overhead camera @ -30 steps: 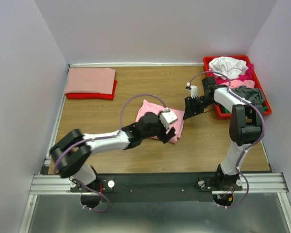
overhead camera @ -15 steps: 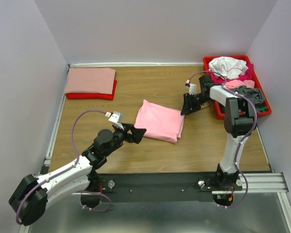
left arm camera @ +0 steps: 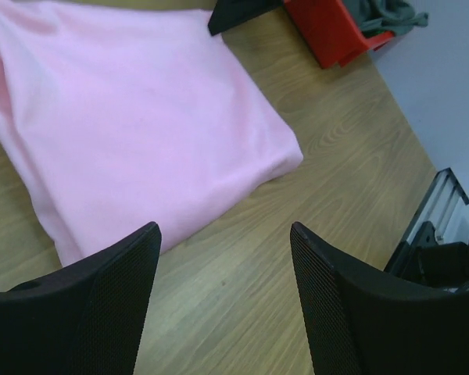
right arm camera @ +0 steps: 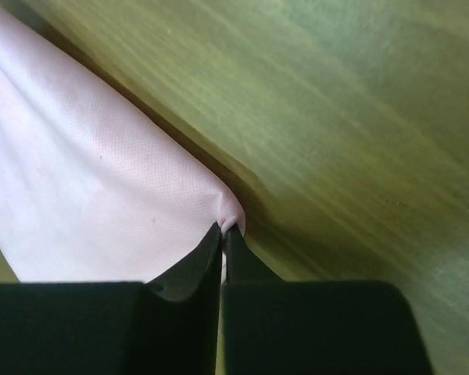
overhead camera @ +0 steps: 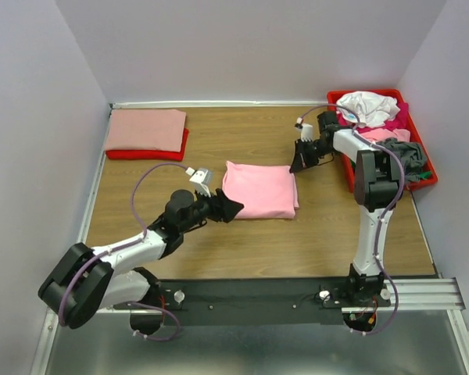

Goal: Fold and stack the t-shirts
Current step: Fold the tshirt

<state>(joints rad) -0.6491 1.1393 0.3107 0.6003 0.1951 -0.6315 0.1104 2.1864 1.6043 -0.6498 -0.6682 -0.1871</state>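
Observation:
A folded light pink t-shirt [overhead camera: 259, 190] lies in the middle of the table, also in the left wrist view [left arm camera: 133, 117]. My right gripper [overhead camera: 297, 165] is shut on the shirt's far right corner [right arm camera: 228, 220], pinching the cloth. My left gripper [overhead camera: 233, 208] is open and empty, just left of the shirt's near left edge, over bare wood [left arm camera: 223, 234]. A folded salmon t-shirt [overhead camera: 145, 129] lies on a folded red one [overhead camera: 144, 154] at the far left. Unfolded white [overhead camera: 366, 105], magenta [overhead camera: 391, 122] and grey [overhead camera: 406, 152] shirts fill the red tray [overhead camera: 352, 176].
The red plastic tray stands at the far right, close behind the right arm; its corner shows in the left wrist view [left arm camera: 324, 31]. White walls close in the table on three sides. A metal rail [overhead camera: 258, 293] runs along the near edge.
The pink shirt has been gripped at the far right corner and squared up by my right gripper. My left gripper let go of it, swung back to the left, then came up beside its left edge.

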